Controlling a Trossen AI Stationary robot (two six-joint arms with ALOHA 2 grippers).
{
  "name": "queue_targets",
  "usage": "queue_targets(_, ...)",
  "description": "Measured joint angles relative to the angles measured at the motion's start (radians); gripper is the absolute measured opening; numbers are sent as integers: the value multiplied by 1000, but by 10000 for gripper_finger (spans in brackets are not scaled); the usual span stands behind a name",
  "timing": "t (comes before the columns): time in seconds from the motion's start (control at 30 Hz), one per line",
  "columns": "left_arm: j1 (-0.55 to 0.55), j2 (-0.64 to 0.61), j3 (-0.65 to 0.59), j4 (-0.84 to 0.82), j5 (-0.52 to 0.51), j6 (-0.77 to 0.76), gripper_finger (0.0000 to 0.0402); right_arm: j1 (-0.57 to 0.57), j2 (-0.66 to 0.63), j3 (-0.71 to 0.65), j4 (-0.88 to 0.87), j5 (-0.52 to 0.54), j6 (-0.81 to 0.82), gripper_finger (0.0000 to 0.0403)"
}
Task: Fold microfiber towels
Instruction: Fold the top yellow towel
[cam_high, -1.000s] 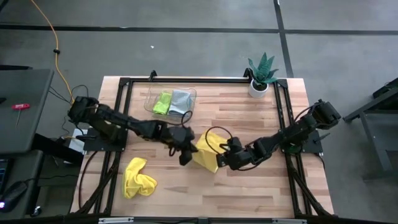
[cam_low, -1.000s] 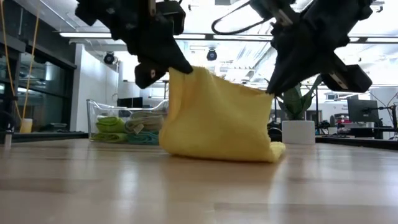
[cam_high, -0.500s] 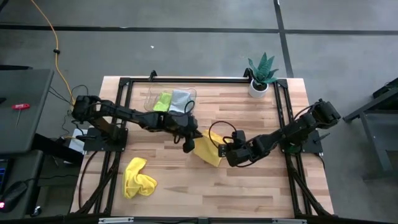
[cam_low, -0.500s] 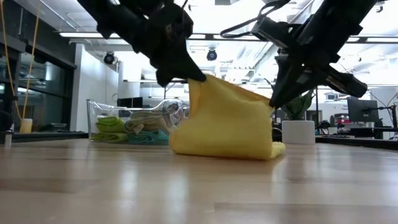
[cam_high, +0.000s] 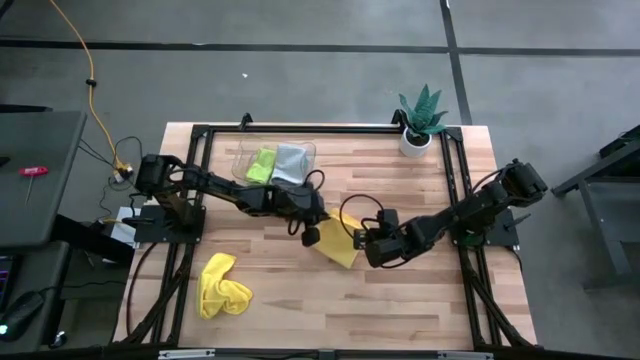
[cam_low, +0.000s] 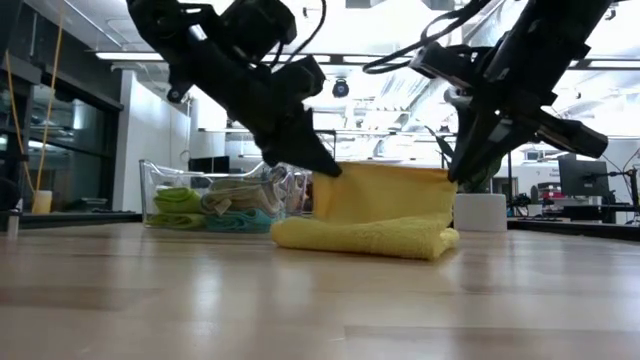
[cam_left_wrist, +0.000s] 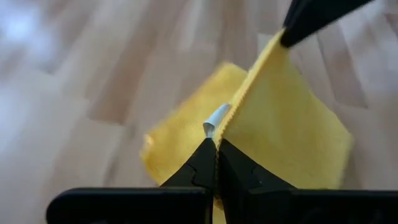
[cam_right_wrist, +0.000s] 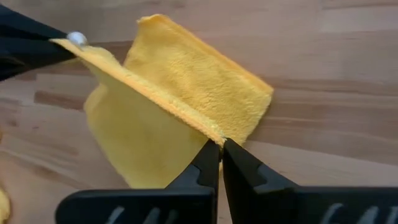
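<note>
A yellow towel (cam_high: 338, 243) is being held mid-table, its upper edge being pinched at one corner by the left gripper (cam_high: 313, 234) and at the other by the right gripper (cam_high: 366, 238), both arms being stretched low inward. A small white tag (cam_left_wrist: 216, 118) is being shown; no writing is legible.

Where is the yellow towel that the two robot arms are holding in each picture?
High view: the yellow towel lies mid-table between the left gripper and right gripper.
Low view: it is at centre, upper edge lifted.
Left wrist view: it fills the middle, pinched.
Right wrist view: centre, pinched.
Shared landmark: the stretched towel edge running between both shut grippers.
</note>
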Motion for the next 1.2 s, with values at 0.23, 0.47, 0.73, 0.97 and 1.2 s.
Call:
queue_targets(0.23,0,0,0,41,-62,80,0,-6,0,0,-21,3,22,0)
queue_targets(0.47,-2,27,0,55,-66,80,5,-6,0,0,-34,3,39,1)
queue_targets(0.73,7,45,0,81,-163,98,88,-18,0,0,-96,20,66,81)
queue_targets(0.97,61,-28,0,27,-150,151,160,-46,-2,0,-157,26,36,169)
queue_targets(1.2,65,-213,0,-129,73,151,185,-34,-70,0,-31,-12,-457,194)
